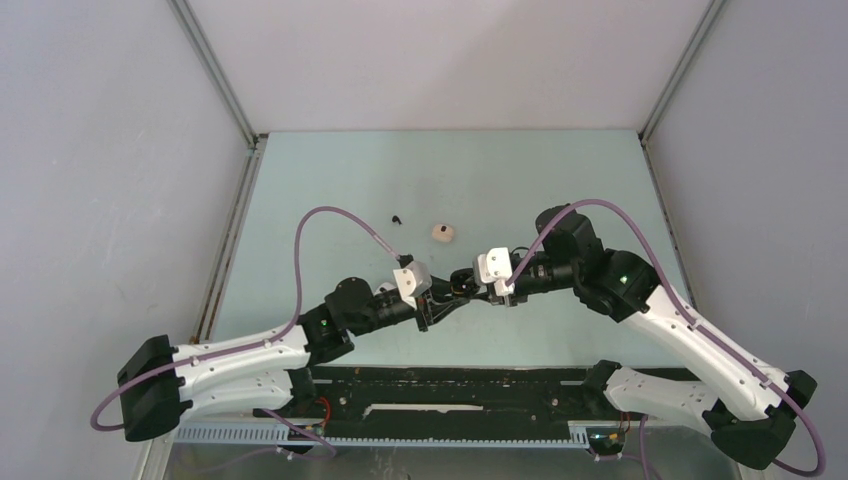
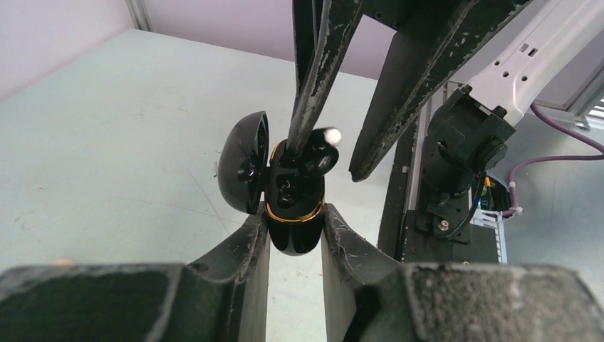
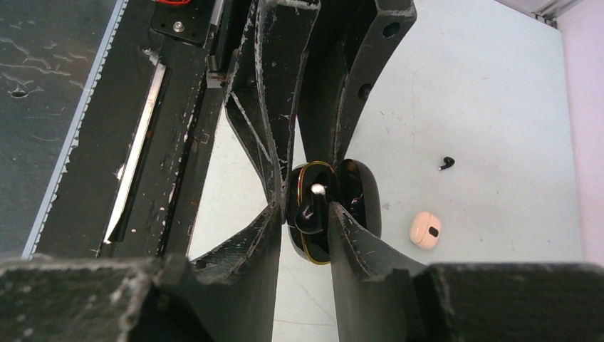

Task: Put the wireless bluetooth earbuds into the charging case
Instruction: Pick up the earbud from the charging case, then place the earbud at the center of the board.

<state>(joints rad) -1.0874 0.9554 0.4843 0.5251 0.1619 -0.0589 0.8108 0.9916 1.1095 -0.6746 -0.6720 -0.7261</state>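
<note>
My left gripper [image 2: 295, 221] is shut on a glossy black charging case [image 2: 293, 239] with a gold rim, held above the table with its lid [image 2: 246, 160] swung open. A black earbud [image 3: 311, 210] with a white tip sits at the case's well, between the fingers of my right gripper [image 3: 306, 210]. One right finger [image 2: 310, 107] touches the bud and the other stands slightly off it. From above, both grippers [image 1: 440, 300] [image 1: 467, 283] meet at the case [image 1: 455, 287]. A second black earbud [image 1: 397, 217] [image 3: 446, 163] lies loose on the table beyond.
A small beige-pink rounded piece [image 1: 443, 232] [image 3: 425, 229] with a black spot lies on the pale green table [image 1: 330, 190] just beyond the grippers. The black base rail [image 1: 450, 395] runs along the near edge. Grey walls enclose the table.
</note>
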